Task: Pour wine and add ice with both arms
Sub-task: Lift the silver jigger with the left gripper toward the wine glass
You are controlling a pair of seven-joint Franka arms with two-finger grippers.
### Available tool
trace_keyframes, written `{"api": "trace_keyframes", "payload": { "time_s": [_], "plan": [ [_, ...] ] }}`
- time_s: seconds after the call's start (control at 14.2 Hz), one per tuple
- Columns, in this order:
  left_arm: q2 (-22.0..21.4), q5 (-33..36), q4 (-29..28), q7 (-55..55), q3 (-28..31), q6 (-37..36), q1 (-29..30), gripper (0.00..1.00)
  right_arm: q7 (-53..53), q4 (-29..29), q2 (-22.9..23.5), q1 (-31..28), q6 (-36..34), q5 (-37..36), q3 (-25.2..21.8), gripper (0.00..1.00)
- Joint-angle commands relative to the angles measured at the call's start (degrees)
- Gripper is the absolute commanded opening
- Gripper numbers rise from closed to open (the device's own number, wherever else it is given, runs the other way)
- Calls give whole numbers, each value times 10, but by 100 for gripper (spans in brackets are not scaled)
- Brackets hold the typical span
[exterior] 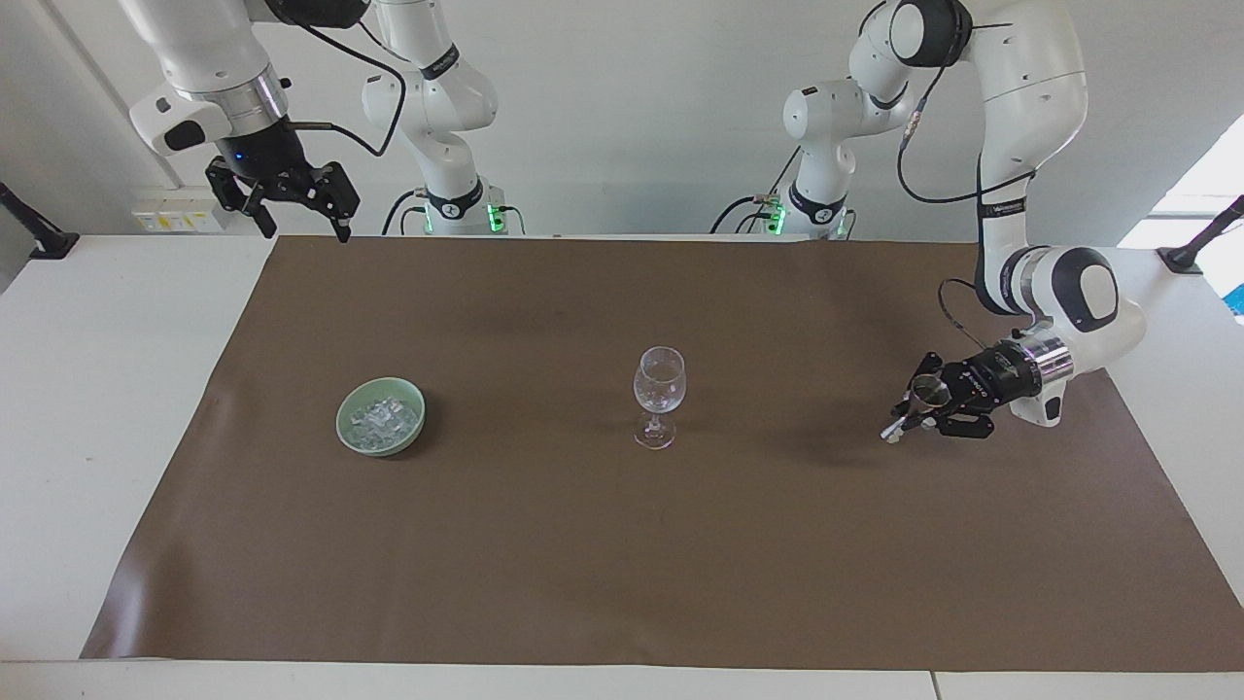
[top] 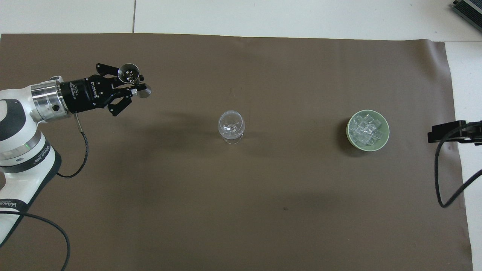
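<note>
Plainly, the nearest risk to the robots is slight: the right hand (exterior: 296, 216) waits with fingers apart, raised over the bench (exterior: 117, 408) edge. The left hand (exterior: 923, 413) is clamped on a small metal measuring cup (top: 128, 72), over the cloth (top: 241, 210) toward the left arm's end; tilting early would likely spill. I cannot tell its contents. The wine glass (exterior: 659, 394) looks empty. The ice (top: 364, 131) fills the green bowl (top: 384, 141).
</note>
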Motion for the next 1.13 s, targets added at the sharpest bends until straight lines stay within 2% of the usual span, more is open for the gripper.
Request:
{"api": "trace_keyframes", "payload": {
  "time_s": [0.0, 0.49, 0.64, 0.85, 1.06],
  "plan": [
    [-24, -14, -13, -15, 4, 46, -41, 0, -15, -15, -15, -8, -2, 9, 4, 100],
    [-47, -10, -18, -10, 7, 112, -106, 0, -15, -15, -15, -8, -2, 9, 4, 100],
    [-47, -6, -17, -13, 7, 157, -133, 0, -15, -15, -15, -8, -2, 9, 4, 100],
    [-48, -2, -18, -7, 8, 174, -154, 0, -15, -15, -15, -7, -2, 9, 4, 100],
    [-54, 37, -19, -6, 7, 192, -178, 0, -15, -15, -15, -7, -2, 9, 4, 100]
  ]
}}
